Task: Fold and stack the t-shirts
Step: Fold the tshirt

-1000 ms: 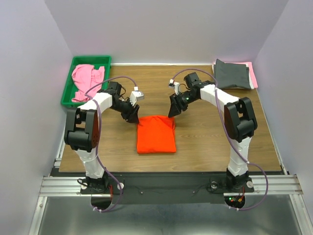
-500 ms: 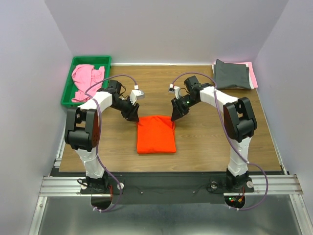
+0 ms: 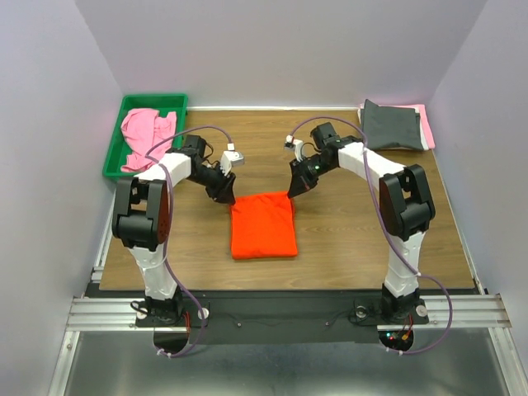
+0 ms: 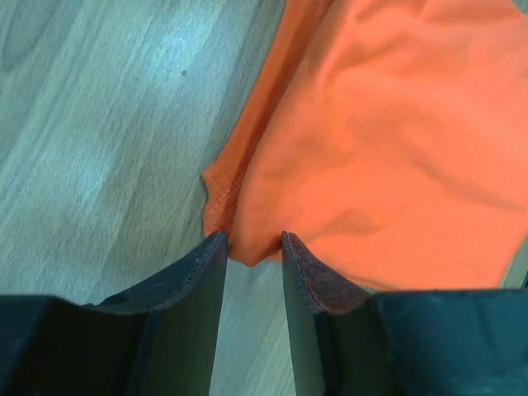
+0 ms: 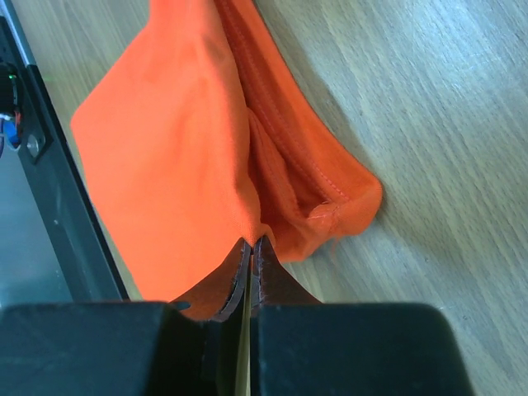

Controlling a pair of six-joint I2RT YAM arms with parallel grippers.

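The bright orange t-shirt (image 3: 262, 224) lies folded into a rectangle at the table's middle. My left gripper (image 3: 226, 198) is down at its far left corner, and in the left wrist view that corner (image 4: 247, 247) sits between the parted fingertips of the left gripper (image 4: 252, 239). My right gripper (image 3: 291, 191) is at the far right corner. In the right wrist view the right gripper (image 5: 252, 243) is shut on the top layer of the orange cloth (image 5: 165, 157), with lower folded layers (image 5: 330, 206) lying loose on the wood. A pink t-shirt (image 3: 147, 132) lies crumpled in the tray.
The green tray (image 3: 115, 162) stands at the back left. A folded dark grey t-shirt (image 3: 394, 125) rests on a pink one (image 3: 427, 125) at the back right corner. Grey walls close in the table on three sides.
The right jaws have closed onto the shirt's far right corner. The left jaws have narrowed a little around the far left corner. Both arms have barely shifted.
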